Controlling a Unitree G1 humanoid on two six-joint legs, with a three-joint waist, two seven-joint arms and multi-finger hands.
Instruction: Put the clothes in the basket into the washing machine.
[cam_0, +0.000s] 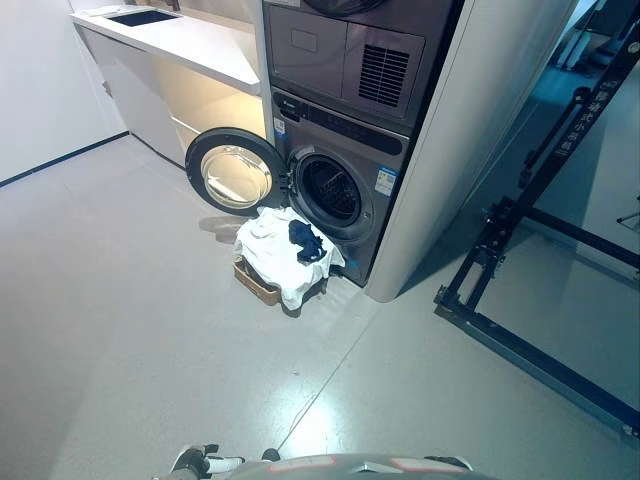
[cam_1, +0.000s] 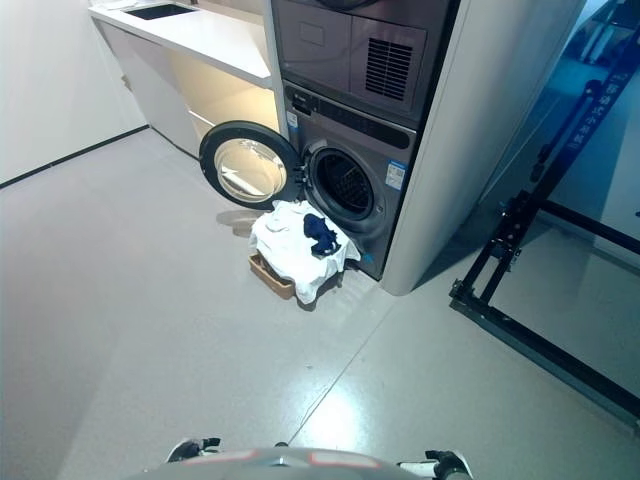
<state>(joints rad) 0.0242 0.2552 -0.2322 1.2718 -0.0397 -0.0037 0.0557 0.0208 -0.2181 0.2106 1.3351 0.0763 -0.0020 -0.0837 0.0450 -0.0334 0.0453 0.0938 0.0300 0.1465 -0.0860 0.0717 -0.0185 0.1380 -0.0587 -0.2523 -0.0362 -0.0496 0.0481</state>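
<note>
Both hands low at frame bottom, left hand (cam_0: 195, 462) and right hand (cam_1: 445, 465), fingers' state impossible to tell. Well ahead: wicker basket (cam_0: 256, 282) heaped with white clothes (cam_0: 275, 250), just before open washing machine (cam_0: 335, 190). Left hand marginally nearer.

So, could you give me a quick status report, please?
Hands low at bottom edge, holding nothing visible. Basket heaped with clothes on floor before washing machine, door open. Path clear.
</note>
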